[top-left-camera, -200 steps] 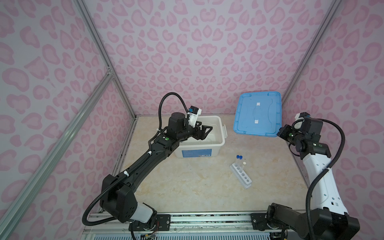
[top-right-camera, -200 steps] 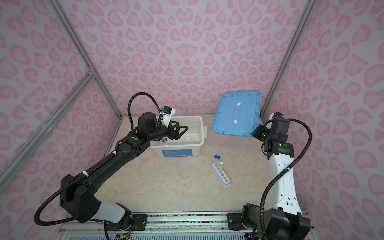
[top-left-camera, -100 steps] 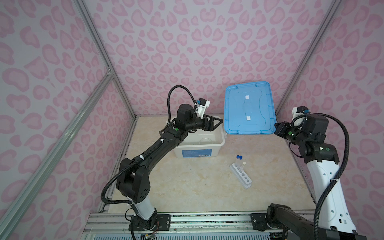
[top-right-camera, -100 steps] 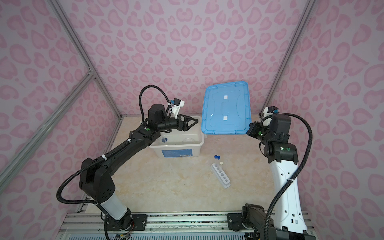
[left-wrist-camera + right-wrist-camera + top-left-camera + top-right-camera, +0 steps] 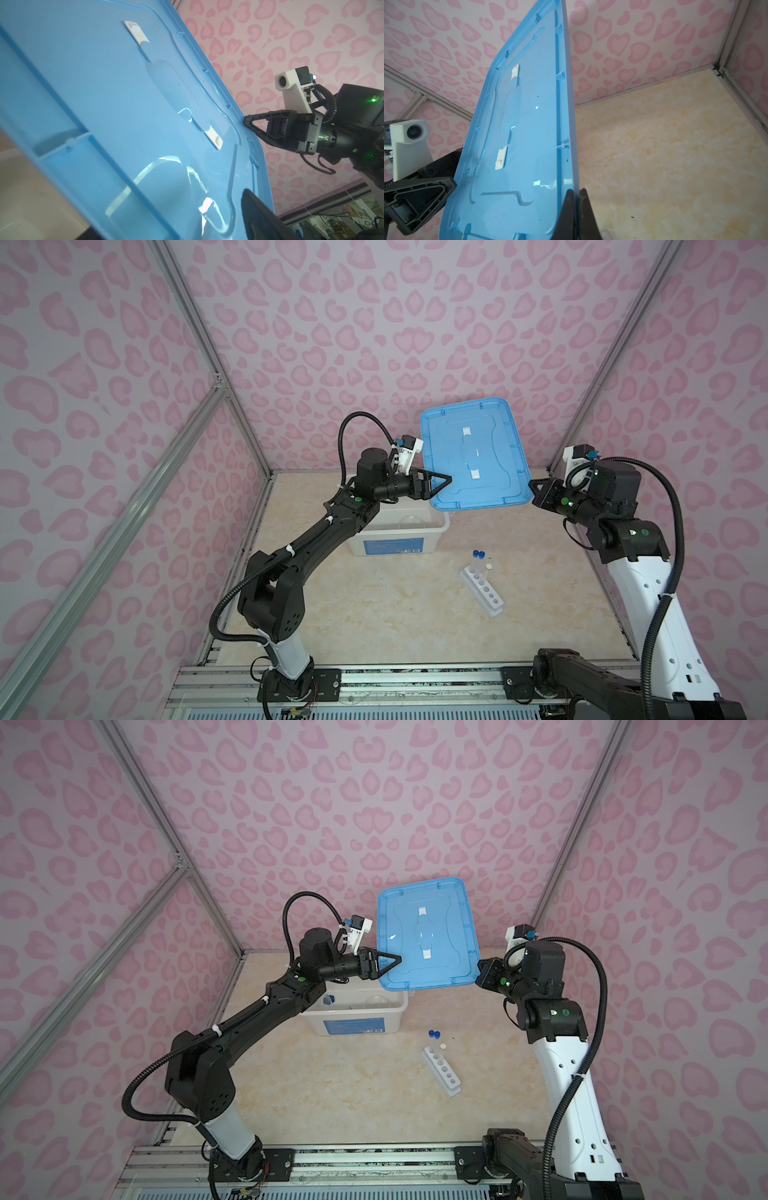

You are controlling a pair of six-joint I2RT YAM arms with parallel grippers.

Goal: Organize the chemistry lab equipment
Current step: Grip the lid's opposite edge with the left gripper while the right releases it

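Observation:
The blue lid hangs tilted in the air over the white bin. My right gripper is shut on the rim of its right edge. My left gripper stands open at the lid's left edge, one finger over the top face and the other hidden behind the lid. The white rack lies on the table and holds two blue-capped test tubes and a pale-capped one. A clear round dish and a blue-based cylinder sit in the bin.
The bin stands at the back middle of the marble table, partly under the left arm and the lid. Pink patterned walls with metal posts close in the back and both sides. A metal rail runs along the front edge.
My right arm has carried the lid leftward, from the back right to above the bin. My left gripper has risen a little and moved right to the lid's left edge.

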